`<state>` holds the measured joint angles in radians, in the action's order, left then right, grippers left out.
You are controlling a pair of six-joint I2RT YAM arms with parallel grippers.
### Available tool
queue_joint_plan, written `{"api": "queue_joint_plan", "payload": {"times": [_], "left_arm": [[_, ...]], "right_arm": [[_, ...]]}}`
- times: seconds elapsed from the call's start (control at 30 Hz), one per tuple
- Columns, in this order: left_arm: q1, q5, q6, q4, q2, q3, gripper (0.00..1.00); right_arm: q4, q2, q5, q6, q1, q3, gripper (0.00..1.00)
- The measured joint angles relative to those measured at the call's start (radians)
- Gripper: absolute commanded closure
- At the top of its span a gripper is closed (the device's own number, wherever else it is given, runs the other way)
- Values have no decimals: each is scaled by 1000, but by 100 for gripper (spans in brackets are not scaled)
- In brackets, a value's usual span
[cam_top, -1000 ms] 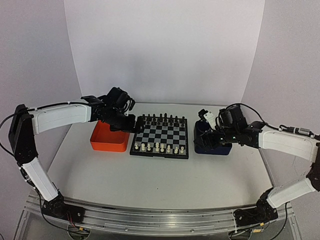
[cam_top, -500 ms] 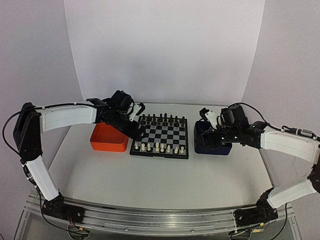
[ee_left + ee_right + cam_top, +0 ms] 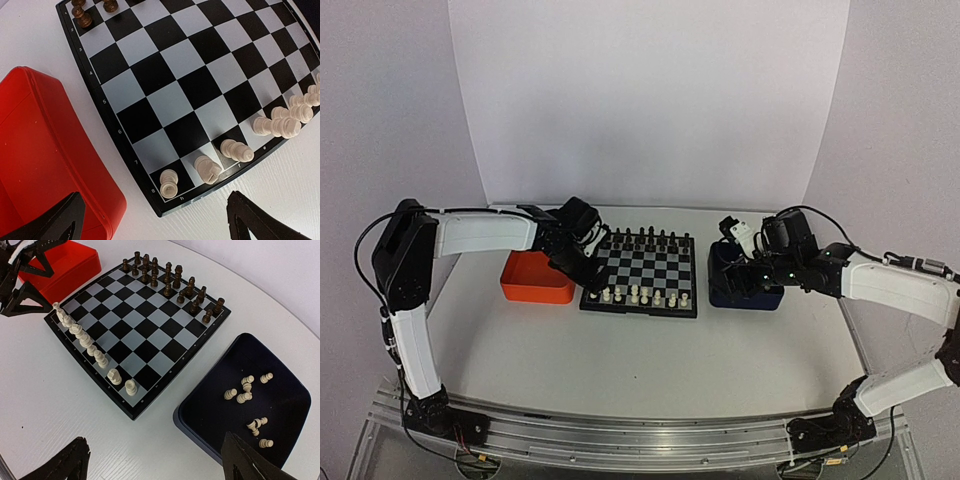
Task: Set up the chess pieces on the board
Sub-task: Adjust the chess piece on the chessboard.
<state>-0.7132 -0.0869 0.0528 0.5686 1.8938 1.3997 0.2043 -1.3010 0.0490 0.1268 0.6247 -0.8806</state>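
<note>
One row of cream chess pieces (image 3: 237, 150) lines the near edge of the board (image 3: 642, 268). The board sits mid-bench (image 3: 640, 370) between an orange tray (image 3: 535, 285) on its left and a dark blue tray (image 3: 210, 400) on its right. The rank just beyond that row is bare, and roughly eight loose pieces (image 3: 243, 398) of the same cream lie scattered in the blue tray. The white side therefore looks about half done, with the pawn rank judged yet to be filled.

The left fingers (image 3: 55, 222) hang spread wide, holding nothing, over the board's near left corner, just beside the orange tray. The right fingers (image 3: 245, 460) also gape wide with nothing between them, hovering by the blue tray.

Farther back, the dark pieces (image 3: 167, 289) stand in two ranks along the far edge, apparently complete.

Little blocks the way. But the cream row stands packed close, so fingers lowering to the rank behind it could brush a piece over. Several of the loose pieces lie on their sides and touch, which may make a clean pick awkward.
</note>
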Motion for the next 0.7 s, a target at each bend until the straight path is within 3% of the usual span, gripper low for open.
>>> {"api": "queue_joint_plan", "payload": {"times": [0.7], "left_arm": [[0,5,14,14,66,41,0]], "right_arm": [[0,2,4,0,0,5,11]]}}
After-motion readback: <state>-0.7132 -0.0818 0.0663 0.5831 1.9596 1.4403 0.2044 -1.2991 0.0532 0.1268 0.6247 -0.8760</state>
